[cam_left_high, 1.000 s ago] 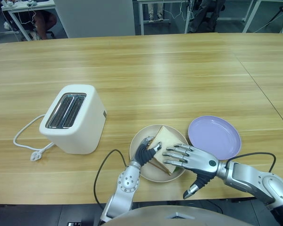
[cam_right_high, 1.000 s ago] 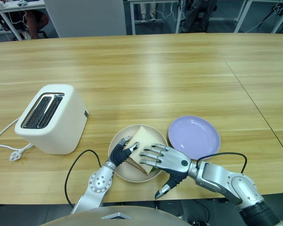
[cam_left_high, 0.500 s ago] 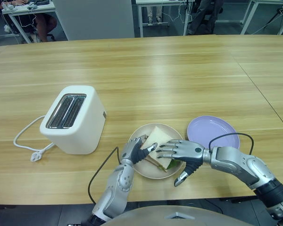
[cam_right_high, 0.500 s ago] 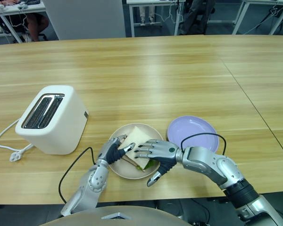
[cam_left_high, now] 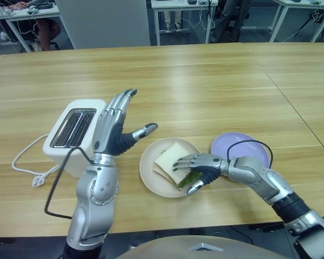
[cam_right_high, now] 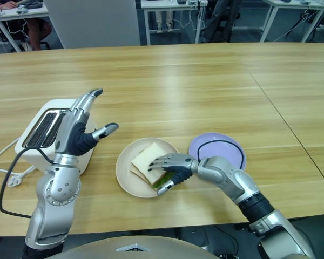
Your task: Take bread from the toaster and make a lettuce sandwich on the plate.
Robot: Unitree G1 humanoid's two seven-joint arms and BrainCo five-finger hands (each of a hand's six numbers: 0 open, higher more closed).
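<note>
Sandwich (cam_left_high: 170,159) on beige plate (cam_left_high: 147,174); right hand (cam_left_high: 205,163) rests on it, fingers loose, gripping nothing; left hand (cam_left_high: 111,131) raised by toaster (cam_left_high: 70,128), spread wide, empty

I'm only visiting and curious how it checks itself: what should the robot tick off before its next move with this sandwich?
1. Bread out of toaster: ok; no slice sticks up from the toaster.
2. Sandwich placed: ok; the sandwich lies inside the beige plate.
3. Lettuce in: ok; lettuce shows at the near edge.
4. Left hand free: ok; the left hand is raised and open in front of the toaster.
5. Right hand's hold: cannot tell; the right hand rests on the sandwich.
6. Cable clear: not ok; a black cable loops over the purple plate.
</note>
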